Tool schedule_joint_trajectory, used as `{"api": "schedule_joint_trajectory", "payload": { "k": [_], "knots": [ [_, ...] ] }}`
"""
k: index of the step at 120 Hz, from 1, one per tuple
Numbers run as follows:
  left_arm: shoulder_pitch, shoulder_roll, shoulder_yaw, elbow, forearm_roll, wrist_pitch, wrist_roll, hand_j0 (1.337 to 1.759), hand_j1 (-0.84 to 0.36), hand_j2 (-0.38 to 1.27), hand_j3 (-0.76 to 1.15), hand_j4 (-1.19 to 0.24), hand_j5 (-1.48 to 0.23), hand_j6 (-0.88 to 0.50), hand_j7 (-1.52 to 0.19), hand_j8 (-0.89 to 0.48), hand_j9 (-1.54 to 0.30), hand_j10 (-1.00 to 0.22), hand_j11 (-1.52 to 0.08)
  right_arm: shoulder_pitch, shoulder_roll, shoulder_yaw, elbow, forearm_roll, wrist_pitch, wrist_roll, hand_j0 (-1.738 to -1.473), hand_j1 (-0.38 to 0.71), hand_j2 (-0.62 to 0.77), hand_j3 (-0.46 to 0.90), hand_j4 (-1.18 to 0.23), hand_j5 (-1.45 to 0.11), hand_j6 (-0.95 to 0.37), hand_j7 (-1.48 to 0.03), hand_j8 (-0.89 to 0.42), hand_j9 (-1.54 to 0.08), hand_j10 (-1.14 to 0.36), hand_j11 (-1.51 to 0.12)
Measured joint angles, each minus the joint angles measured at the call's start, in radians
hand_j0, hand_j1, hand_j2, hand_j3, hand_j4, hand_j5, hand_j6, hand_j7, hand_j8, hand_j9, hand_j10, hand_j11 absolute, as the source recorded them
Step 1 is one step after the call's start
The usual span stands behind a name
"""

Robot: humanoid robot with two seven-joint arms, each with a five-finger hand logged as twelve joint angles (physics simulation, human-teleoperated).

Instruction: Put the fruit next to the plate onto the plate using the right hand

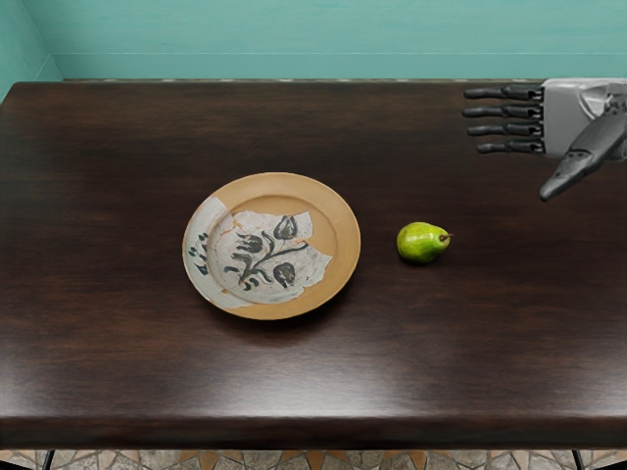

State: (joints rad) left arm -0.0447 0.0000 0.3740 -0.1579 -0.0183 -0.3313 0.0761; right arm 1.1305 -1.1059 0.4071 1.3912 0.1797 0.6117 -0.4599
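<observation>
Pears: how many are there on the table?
1. The small green pear lies on the dark wooden table, just right of the round tan ceramic plate, not touching it. Nothing seems to hide another.

The right hand holds nothing, its fingers straight. The pear lies left of it, nearer the viewer. The plate lies farther left.

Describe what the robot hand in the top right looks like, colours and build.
The right robot hand has a boxy, light grey palm, four slim black fingers with segmented joints, and a thicker dark grey thumb tapering to a rounded tip. No cables, markings or sleeve show. The left arm is out of view.
</observation>
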Motion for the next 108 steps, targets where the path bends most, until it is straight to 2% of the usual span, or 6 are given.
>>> {"api": "schedule_joint_trajectory", "payload": {
  "k": [32,50,63,72,85,108],
  "knots": [
    [0.000,0.000,0.000,0.000,0.000,0.000,0.000,1.658,0.35,0.00,0.00,0.00,0.00,0.00,0.00,0.00,0.00,0.00,0.00,0.019,0.049,0.001,-0.003,0.000,0.000,0.001,-1.658,-0.31,-0.01,0.00,-0.03,-0.04,-0.03,-0.04,-0.03,-0.04,-0.03,-0.04],
    [0.000,0.000,0.000,0.000,0.000,0.000,0.000,1.658,0.35,0.00,0.00,0.00,0.00,0.00,0.00,0.00,0.00,0.00,0.00,0.066,0.110,-0.008,-0.004,-0.007,0.000,-0.006,-1.658,-0.31,-0.01,0.00,-0.03,-0.04,-0.03,-0.04,-0.03,-0.04,-0.03,-0.04],
    [0.000,0.000,-0.001,0.000,0.000,0.000,0.000,1.658,0.35,0.00,0.00,0.00,0.00,0.00,0.00,0.00,0.00,0.00,0.00,0.105,0.173,-0.016,-0.004,-0.024,0.000,-0.059,-1.658,-0.31,-0.01,0.00,-0.03,-0.04,-0.03,-0.04,-0.03,-0.04,-0.03,-0.04],
    [0.000,0.000,-0.001,0.001,0.000,0.000,0.000,1.658,0.35,0.00,0.00,0.00,0.00,0.00,0.00,0.00,0.00,0.00,0.00,0.164,0.222,-0.060,-0.003,-0.047,0.000,-0.097,-1.658,-0.31,-0.01,0.00,-0.03,-0.04,-0.03,-0.04,-0.03,-0.04,-0.03,-0.04],
    [-0.001,0.000,0.000,0.001,0.000,0.000,0.000,1.658,0.35,0.00,0.00,0.00,0.00,0.00,0.00,0.00,0.00,0.00,0.00,0.293,0.291,-0.205,-0.004,-0.068,-0.001,-0.127,-1.658,-0.31,-0.01,0.00,-0.03,-0.04,-0.03,-0.04,-0.03,-0.04,-0.03,-0.04],
    [0.000,0.000,-0.001,0.001,0.000,0.000,0.000,1.658,0.35,0.00,0.00,0.00,0.00,0.00,0.00,0.00,0.00,0.00,0.00,0.412,0.395,-0.347,-0.003,-0.110,-0.147,-0.147,-1.658,-0.31,-0.01,0.00,-0.03,-0.04,-0.03,-0.04,-0.03,-0.04,-0.03,-0.04]
  ]
}}
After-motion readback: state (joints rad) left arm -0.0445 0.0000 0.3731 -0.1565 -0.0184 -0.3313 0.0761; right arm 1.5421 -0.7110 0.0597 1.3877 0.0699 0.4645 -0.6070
